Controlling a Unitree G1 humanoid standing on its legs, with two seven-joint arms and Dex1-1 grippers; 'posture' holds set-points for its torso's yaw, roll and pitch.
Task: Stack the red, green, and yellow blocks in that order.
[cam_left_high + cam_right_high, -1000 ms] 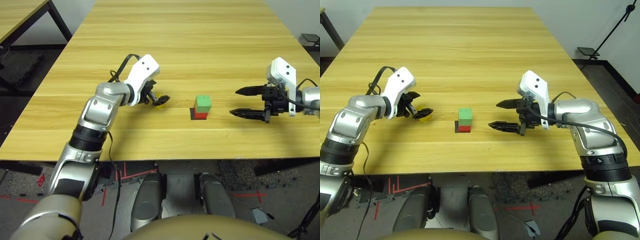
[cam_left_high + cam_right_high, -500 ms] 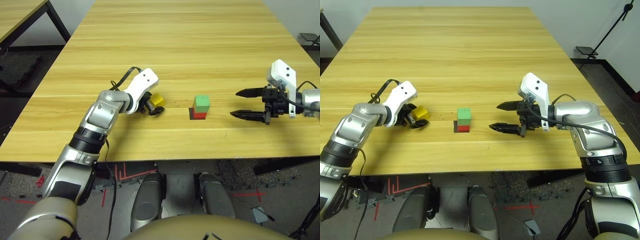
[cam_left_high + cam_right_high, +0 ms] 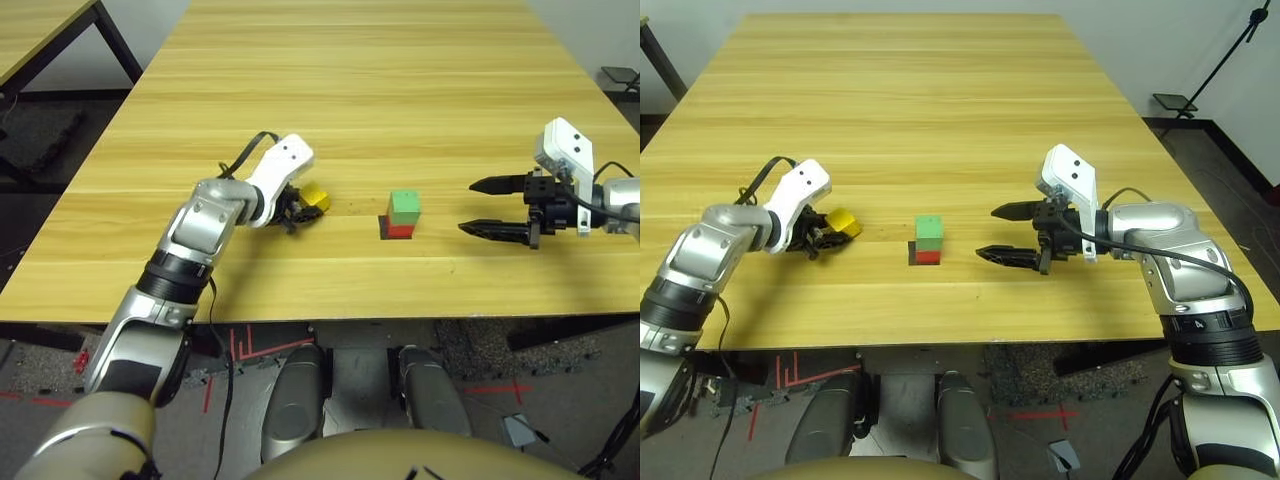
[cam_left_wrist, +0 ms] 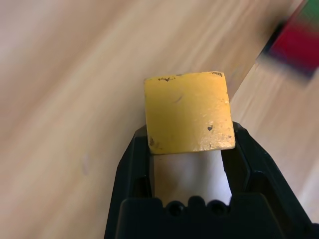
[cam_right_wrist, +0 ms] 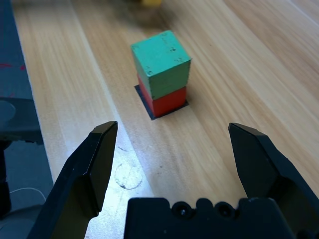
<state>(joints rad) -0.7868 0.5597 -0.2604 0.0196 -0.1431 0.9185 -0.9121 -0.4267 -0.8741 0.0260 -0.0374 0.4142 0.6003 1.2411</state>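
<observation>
Since a sec ago our L gripper (image 4: 191,142) has closed on the yellow block (image 4: 189,113), tilted, L of the stack. Mid: green block (image 3: 404,207) sits on red block (image 3: 399,231), on the black patch (image 3: 384,228). R gripper (image 5: 174,132) hangs open, w/ nothing between its fingers, R of the stack.

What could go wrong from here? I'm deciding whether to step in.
The left gripper pinches the yellow block near its fingertips, with much of the cube standing beyond them, so it might slip or twist. The green block appears to sit loose on the red block, so a low approach could knock it off.
</observation>
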